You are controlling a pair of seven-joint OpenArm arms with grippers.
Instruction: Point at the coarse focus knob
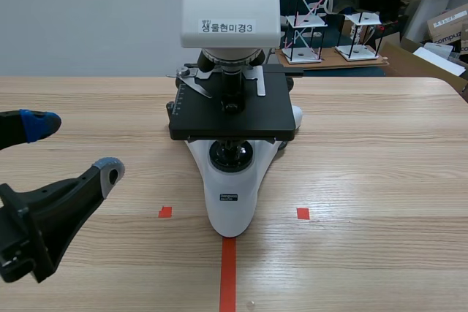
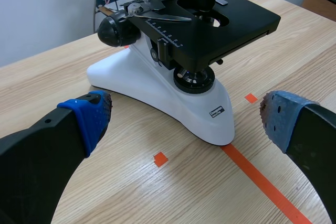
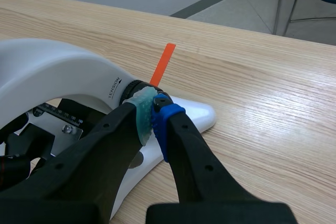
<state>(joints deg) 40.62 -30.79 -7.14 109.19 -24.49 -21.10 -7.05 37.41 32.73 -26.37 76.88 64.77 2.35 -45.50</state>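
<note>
The microscope (image 1: 232, 180) stands mid-table (image 1: 380, 180). The knob (image 2: 118, 30) projects from its side, axis level, crosswise to the base (image 2: 157, 90). On the left gripper (image 1: 73, 147) the jaws are wide, short of the base. Only the right wrist view shows the right gripper (image 3: 152, 115): jaws closed, empty, tips at the black ring (image 3: 135, 85) by the TENSION mark (image 3: 116, 88).
</note>
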